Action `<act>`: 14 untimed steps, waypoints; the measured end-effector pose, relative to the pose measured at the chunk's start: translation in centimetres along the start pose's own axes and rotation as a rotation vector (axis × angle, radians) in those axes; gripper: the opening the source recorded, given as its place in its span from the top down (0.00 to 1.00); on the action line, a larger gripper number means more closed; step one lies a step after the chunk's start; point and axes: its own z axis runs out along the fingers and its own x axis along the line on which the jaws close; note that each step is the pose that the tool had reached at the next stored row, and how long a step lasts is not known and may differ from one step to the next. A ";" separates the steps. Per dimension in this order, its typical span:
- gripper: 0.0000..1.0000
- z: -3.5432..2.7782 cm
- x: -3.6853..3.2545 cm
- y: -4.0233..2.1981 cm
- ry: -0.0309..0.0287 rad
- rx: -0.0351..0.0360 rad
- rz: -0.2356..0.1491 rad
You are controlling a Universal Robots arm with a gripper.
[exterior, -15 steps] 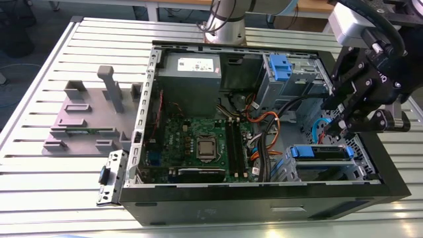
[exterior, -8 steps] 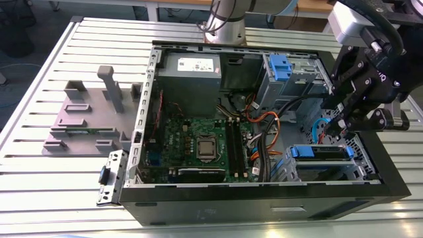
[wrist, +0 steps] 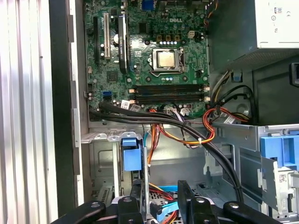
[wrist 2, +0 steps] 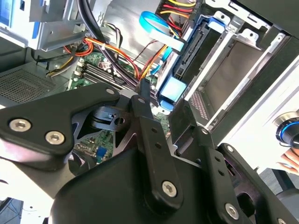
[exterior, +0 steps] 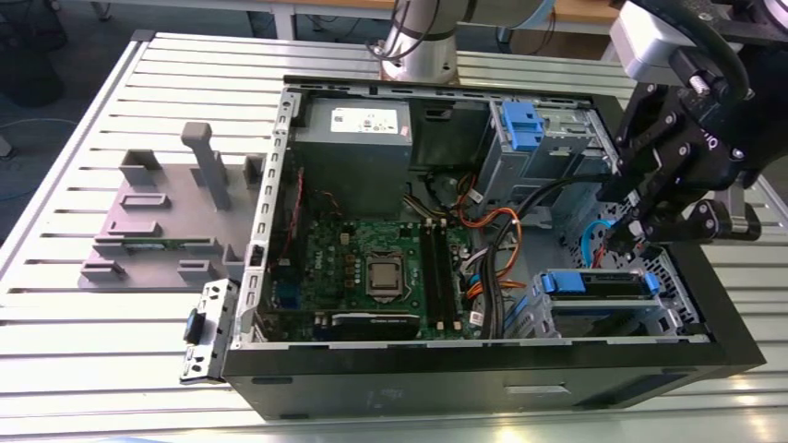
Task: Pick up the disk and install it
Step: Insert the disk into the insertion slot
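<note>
The green motherboard lies in the open case, its CPU socket above the memory slots. Black and orange cables cross below it. A blue tab sits near the gripper, whose black fingers stand apart.

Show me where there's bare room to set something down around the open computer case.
Free: slatted table in front of the grey stand, and behind the stand. Crowded: inside the case, where cables cross beside the motherboard and the gripper hangs over the disk.
</note>
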 end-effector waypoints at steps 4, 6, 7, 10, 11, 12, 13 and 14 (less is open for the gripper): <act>0.56 0.01 -0.07 0.01 0.0000 0.0000 0.000; 0.56 0.02 -0.11 0.01 -0.0001 0.0000 0.000; 0.56 0.02 -0.13 0.01 0.0000 0.0000 0.000; 0.56 0.03 -0.19 0.01 -0.0001 0.0000 0.000; 0.56 0.03 -0.21 0.01 -0.0001 0.0000 0.000; 0.56 0.03 -0.23 0.02 0.0000 0.0000 0.000; 0.56 0.03 -0.25 0.02 -0.0001 0.0000 0.000; 0.56 0.03 -0.27 0.02 0.0000 0.0000 0.000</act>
